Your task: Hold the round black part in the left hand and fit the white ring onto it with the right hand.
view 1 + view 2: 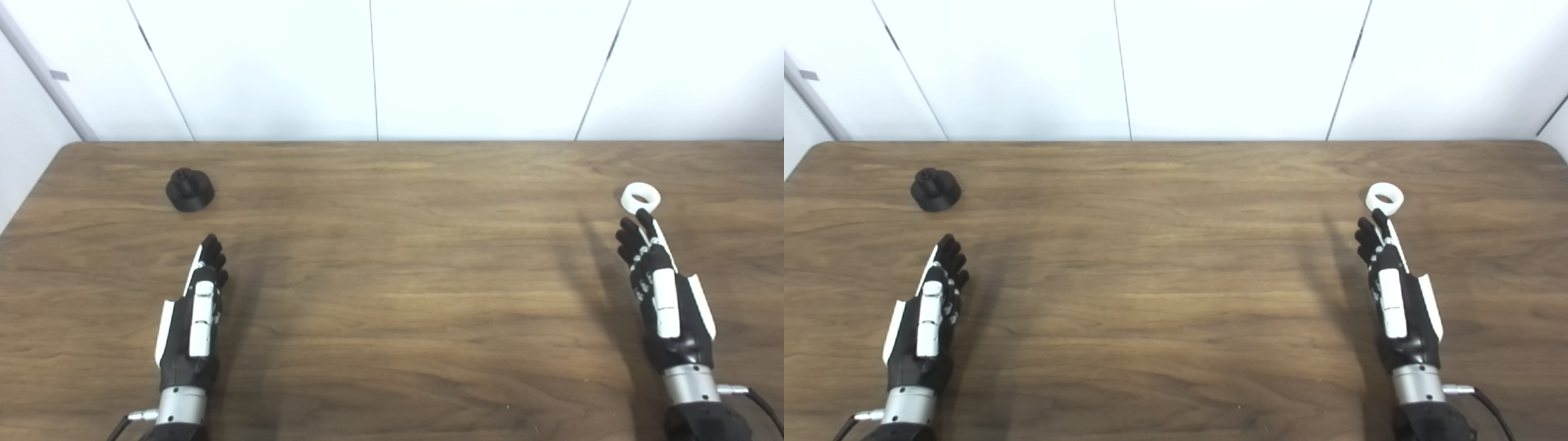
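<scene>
The round black part (190, 189) stands on the wooden table (392, 275) at the far left, a small stub on top. My left hand (197, 306) lies open on its edge below it, fingertips a short way short of the part, holding nothing. The white ring (640, 198) lies flat at the far right. My right hand (660, 288) is open, fingers stretched out; its fingertips reach just under the ring's near rim, and I cannot tell whether they touch it.
White wall panels (392, 67) rise behind the table's far edge. The table's left edge runs diagonally close to the black part. Bare wood spans the wide space between the two hands.
</scene>
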